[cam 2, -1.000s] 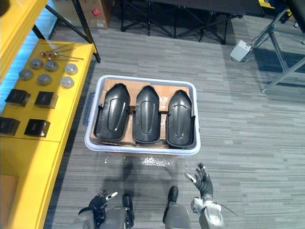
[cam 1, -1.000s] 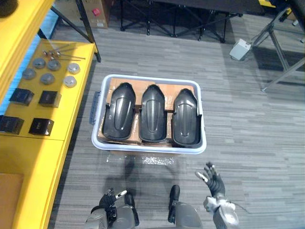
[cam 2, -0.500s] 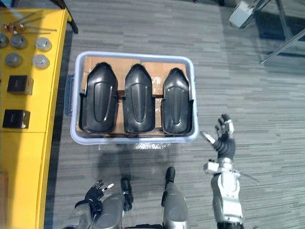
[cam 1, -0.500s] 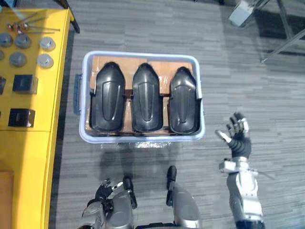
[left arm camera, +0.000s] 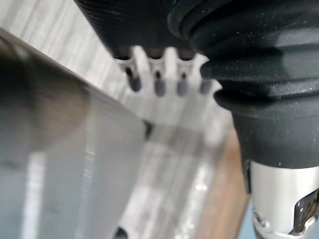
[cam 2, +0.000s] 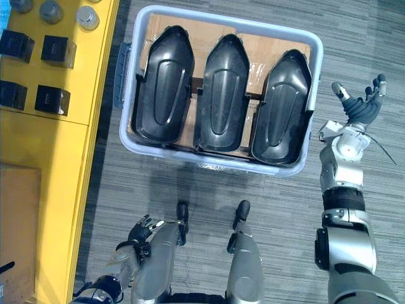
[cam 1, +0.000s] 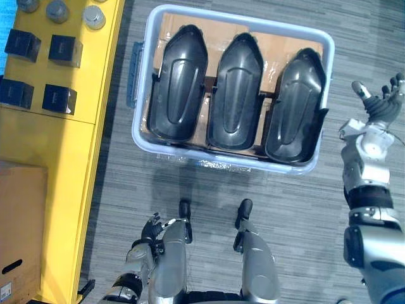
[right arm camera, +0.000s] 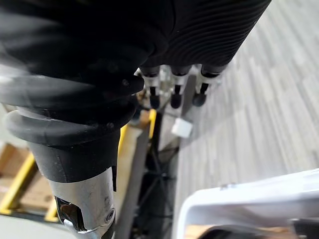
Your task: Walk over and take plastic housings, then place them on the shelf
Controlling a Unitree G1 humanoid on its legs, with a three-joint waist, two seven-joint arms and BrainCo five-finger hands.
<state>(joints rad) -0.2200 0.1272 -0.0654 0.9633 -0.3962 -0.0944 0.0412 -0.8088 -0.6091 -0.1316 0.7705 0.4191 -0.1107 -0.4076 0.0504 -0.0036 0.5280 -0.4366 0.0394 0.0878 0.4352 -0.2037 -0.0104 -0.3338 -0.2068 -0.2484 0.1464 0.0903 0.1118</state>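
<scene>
Silver-grey arms (cam 2: pixel 342 185); right hand (cam 2: pixel 361 109): dark ribbed cover (right arm camera: pixel 209 30), silver dark-tipped fingers (right arm camera: pixel 177 85).

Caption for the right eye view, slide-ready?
Three black plastic housings side by side in a pale bin; open right hand held beside it.

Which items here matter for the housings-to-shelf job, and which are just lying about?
Job:
- plastic housings, three, side by side in the bin
- yellow shelf
- right hand, open, beside the bin
- left hand, open, hanging low

Lying about, all on the shelf:
- black boxes
- grey discs
- cardboard box
</scene>
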